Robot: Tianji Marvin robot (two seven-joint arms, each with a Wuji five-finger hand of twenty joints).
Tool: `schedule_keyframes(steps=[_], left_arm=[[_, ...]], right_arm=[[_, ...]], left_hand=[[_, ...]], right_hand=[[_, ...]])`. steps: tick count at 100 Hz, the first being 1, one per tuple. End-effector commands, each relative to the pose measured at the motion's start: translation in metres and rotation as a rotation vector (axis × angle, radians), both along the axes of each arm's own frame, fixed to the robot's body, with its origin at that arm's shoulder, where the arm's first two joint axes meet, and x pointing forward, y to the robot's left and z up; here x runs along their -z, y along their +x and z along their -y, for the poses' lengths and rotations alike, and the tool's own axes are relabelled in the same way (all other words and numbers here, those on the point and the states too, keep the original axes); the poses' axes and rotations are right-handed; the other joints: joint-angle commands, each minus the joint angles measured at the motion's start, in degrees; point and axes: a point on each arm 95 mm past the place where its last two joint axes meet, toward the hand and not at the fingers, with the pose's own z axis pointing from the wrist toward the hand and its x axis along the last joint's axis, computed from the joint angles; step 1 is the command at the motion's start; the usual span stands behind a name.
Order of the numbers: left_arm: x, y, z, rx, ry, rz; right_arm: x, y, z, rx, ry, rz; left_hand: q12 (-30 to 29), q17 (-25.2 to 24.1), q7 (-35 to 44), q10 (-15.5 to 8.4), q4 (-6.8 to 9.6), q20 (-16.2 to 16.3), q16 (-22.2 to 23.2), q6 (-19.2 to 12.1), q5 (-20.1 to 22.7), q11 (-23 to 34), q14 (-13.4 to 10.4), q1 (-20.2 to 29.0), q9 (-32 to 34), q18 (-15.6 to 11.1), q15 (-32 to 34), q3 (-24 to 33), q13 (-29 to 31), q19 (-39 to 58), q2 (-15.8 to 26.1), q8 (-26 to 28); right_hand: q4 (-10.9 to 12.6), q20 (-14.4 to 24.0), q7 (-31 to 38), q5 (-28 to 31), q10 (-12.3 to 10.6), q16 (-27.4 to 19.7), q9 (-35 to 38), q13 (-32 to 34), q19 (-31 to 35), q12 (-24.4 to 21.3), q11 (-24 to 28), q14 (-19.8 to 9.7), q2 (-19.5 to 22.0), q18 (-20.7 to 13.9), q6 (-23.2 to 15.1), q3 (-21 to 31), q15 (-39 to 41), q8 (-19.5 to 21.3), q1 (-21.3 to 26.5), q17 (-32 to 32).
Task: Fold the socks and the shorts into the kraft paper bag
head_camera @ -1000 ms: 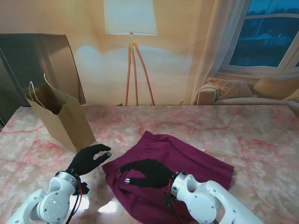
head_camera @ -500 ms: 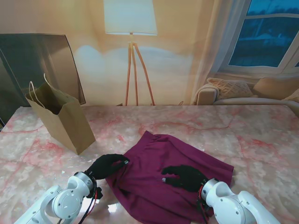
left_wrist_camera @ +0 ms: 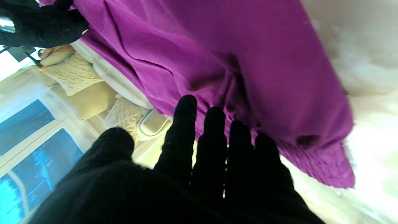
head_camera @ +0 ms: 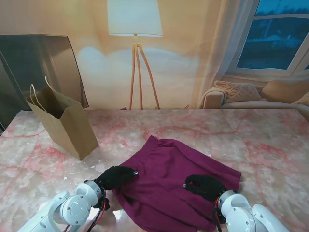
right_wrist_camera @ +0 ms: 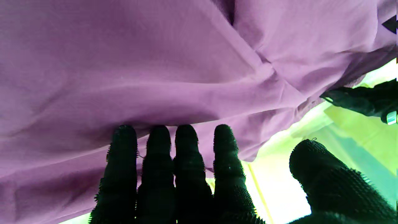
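Left hand (head_camera: 116, 176) at the maroon shorts' (head_camera: 169, 174) left edge, right hand (head_camera: 205, 186) flat on top
Fingers loosely together, clamping nothing; long axis running left-far to right-near; kraft paper bag (head_camera: 65, 125) far-left, nearer left hand

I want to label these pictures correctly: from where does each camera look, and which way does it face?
Stand view: above the shoulders, facing down at the table, shorts and kraft paper bag; both arms show.
Left wrist view: along the left robot hand toward the shorts.
Right wrist view: along the right robot hand toward the shorts.
All three share the shorts; each wrist view glimpses the other hand.
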Motion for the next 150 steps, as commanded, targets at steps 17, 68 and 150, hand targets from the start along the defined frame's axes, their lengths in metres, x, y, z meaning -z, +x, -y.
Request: schedule_keyframes(steps=[17, 68, 150], left_arm=[[0.008, -0.007, -0.012, -0.038, 0.056, -0.065], [0.000, -0.047, -0.047, -0.153, 0.110, -0.094], [-0.049, -0.027, -0.049, -0.241, 0.043, 0.245]], right_arm=[[0.015, 0.022, -0.005, -0.011, 0.010, -0.053], [0.015, 0.103, -0.053, -0.141, 0.069, -0.092], [-0.030, 0.038, -0.053, -0.267, 0.183, 0.221]], left_hand=[[-0.61, 0.63, -0.67, 4.02, -2.64, 1.46, 0.13, 2.74, 1.20, 0.44, 6.38, 4.79, 0.55, 6.02, 2.39, -9.06, 1.55, 3.36, 6.62, -1.37], [-0.43, 2.54, -1.22, 7.97, -2.39, 4.44, 1.40, 5.93, 3.30, 1.40, 11.25, 4.67, 4.06, 10.23, 5.63, -10.04, 4.74, 9.53, 7.79, -1.95], [1.39, 3.51, 1.79, 2.66, -1.97, 4.08, 1.83, -0.23, 4.16, 0.88, 7.37, 4.52, 5.74, 8.94, 4.69, -7.92, 6.04, 9.33, 2.31, 0.19]], right_hand=[[-2.32, 0.48, -1.22, 0.26, 0.98, 0.08, 0.29, 1.00, 0.72, -0.67, -0.89, 3.29, 1.44, 0.38, -0.21, -1.69, 1.39, -0.58, -0.18, -0.65], [-2.18, -0.70, -1.02, -1.55, 0.00, -0.68, -2.71, -2.09, -0.86, -0.67, -1.18, 1.74, 1.48, -0.89, -0.80, -0.89, 0.30, -0.18, -0.92, -2.82], [-2.52, 0.14, 2.76, 4.27, -3.13, 1.64, 3.30, 6.41, 0.60, 2.90, 7.00, -0.04, -0.89, -3.66, -2.58, 4.18, 4.06, 0.81, -0.73, 3.19]])
